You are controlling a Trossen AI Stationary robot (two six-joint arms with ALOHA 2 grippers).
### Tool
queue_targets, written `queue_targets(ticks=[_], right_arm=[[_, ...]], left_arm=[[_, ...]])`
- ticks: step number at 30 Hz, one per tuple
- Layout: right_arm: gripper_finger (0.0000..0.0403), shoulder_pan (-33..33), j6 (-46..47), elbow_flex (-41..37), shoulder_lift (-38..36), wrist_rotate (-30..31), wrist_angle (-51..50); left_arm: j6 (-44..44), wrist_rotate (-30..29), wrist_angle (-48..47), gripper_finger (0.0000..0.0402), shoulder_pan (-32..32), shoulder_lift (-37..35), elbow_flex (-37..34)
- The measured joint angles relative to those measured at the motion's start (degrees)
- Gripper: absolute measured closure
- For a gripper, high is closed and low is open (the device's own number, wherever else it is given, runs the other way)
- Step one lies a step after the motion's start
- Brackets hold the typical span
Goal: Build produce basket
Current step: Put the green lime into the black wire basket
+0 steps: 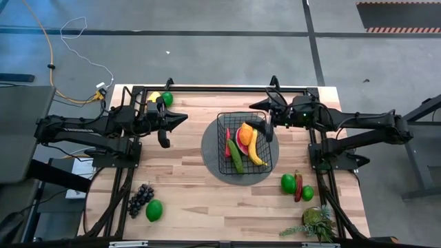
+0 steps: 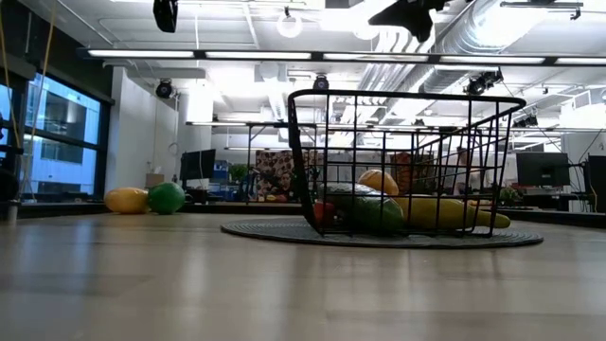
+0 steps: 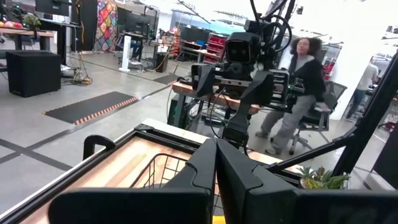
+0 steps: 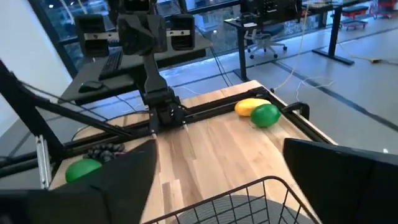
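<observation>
basket: black wire basket [image 1: 244, 143] sits mid-counter on a round grey mat [image 1: 210, 148]
inside: banana [image 1: 255, 149], cucumber [image 1: 236, 157], a red chili [image 1: 227, 142], watermelon slice [image 1: 242, 138] and an orange [image 1: 246, 129], all piled together
loose stuff: two green fruits [image 1: 288, 183] with a dark red chili between them near the right front, grapes [image 1: 140, 198] and a green fruit just beside them at the left front, a yellow and a green one at the far left edge
right jaws: right gripper [image 1: 267, 124] hangs over the basket's far right corner, jaws spread wide, nothing in them
left jaws: left gripper [image 1: 180, 120] is up in the air left of the basket, well apart from it, jaws pressed together on nothing
extras: leafy plant [image 1: 315, 223] at the counter [image 1: 186, 186] front right corner; person standing by a chair [image 3: 297, 87] in the room behind
</observation>
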Motion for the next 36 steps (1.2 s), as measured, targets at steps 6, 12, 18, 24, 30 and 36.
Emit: queue_targets(ticks=[6,12,18,24,30,36], right_arm=[[0.02,0.2,-1.87,0.04,-0.2,-1.61,-1.45],[0.0341,0.2,-2.1,0.04,-0.2,-7.41,-2.59],[0.0384,0.11,-2.02,0.04,-0.99,-10.87,-2.95],[0.0399,0.09,-2.83,0.04,-2.81,-10.85,-3.51],[0.0401,0.11,-4.92,0.04,-4.07,-12.49,-3.26],[0.0402,0.04,-7.1,0.04,-4.11,-12.68,-3.65]], left_arm=[[0.19,0.05,-0.03,0.0399,0.0,0.0,0.0],[4.1,2.54,-0.37,0.0399,-0.01,0.0,0.0],[4.24,2.51,-0.44,0.0399,0.0,0.0,0.0],[4.24,2.51,-0.44,0.0399,0.0,0.0,0.0],[4.26,2.46,-0.44,0.0399,0.0,0.0,0.0],[4.18,2.34,-0.42,0.0399,0.0,0.02,0.0]])
